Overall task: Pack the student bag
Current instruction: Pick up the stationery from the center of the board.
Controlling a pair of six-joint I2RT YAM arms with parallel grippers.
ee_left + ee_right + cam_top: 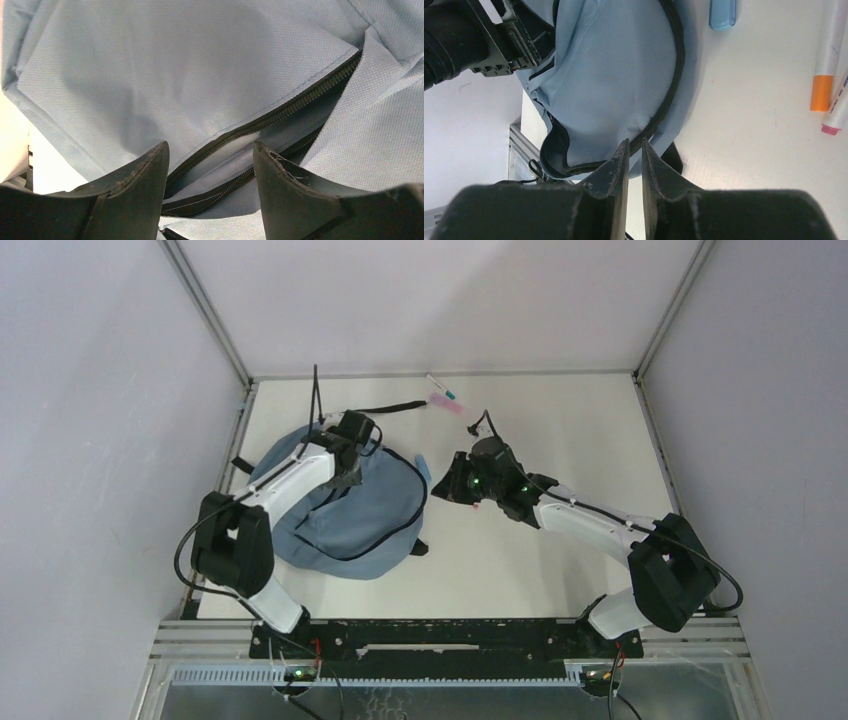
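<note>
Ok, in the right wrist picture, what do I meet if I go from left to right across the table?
The student bag → clear blue object at the top edge → orange-banded marker.

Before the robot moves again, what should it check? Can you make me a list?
1. Bag flat on table: ok.
2. Zipper open: ok, a gap shows, though a narrow one.
3. Left end effector open above that gap: ok.
4. Right end effector gripping the bag's edge: not ok; jaws almost closed above the bare table, clear of the bag.
5. Something in hand to pack: not ok; markers lie on the table.
</note>
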